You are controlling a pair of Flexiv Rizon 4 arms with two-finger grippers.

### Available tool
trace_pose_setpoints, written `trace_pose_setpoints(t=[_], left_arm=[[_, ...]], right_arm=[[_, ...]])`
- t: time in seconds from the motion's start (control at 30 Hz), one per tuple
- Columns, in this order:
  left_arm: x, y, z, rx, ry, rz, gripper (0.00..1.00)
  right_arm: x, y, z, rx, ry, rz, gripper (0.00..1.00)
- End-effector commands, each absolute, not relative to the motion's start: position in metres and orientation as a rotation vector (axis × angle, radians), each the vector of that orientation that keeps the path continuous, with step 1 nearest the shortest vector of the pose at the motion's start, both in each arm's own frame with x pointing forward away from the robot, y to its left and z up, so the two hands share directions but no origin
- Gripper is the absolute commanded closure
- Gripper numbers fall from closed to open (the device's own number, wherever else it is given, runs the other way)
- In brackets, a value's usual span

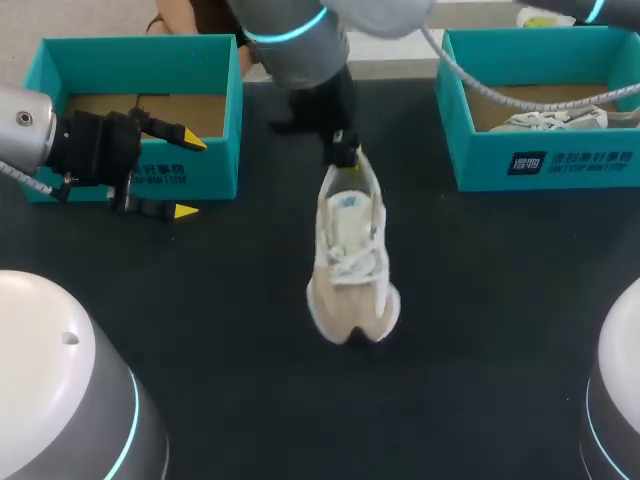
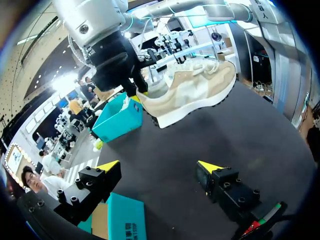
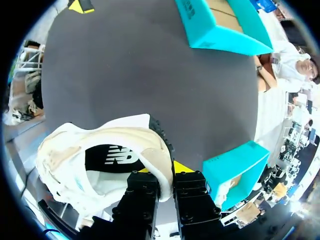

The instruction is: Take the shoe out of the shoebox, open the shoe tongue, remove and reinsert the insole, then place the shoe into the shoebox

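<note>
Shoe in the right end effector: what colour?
The shoe is cream and beige, clearest in the head view.

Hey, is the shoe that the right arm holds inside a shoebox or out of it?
Out. The shoe is over the dark table, between the left shoebox and right shoebox, heel collar pinched in the right gripper.

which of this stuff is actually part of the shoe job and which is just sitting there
Part of the job: beige shoe; right claw shut on its heel; open left claw; left shoebox, which looks empty, probably its own.
Just lying about: right shoebox; pale shoe inside it.
</note>
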State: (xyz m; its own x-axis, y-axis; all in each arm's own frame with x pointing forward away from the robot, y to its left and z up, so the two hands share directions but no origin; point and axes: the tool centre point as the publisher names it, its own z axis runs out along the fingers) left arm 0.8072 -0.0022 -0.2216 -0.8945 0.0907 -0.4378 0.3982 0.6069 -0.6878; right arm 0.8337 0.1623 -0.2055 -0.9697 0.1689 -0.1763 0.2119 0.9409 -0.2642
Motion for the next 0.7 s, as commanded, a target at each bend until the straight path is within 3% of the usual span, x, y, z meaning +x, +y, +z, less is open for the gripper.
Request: trace_pose_setpoints(t=[0.03,0.13,0.7], left_arm=[[0.806,-0.002,-0.222,0.394,2.477,-1.185,0.0],[0.806,-0.002,-0.222,0.394,2.477,-1.185,0.0],[0.806,-0.002,-0.222,0.394,2.477,-1.185,0.0]], right_arm=[[0.828,0.136,-0.15,0.22,2.889,-0.382,1.0],[0.835,0.131,-0.126,0.183,2.835,-0.405,1.0],[0.835,0.131,-0.126,0.183,2.835,-0.405,1.0]])
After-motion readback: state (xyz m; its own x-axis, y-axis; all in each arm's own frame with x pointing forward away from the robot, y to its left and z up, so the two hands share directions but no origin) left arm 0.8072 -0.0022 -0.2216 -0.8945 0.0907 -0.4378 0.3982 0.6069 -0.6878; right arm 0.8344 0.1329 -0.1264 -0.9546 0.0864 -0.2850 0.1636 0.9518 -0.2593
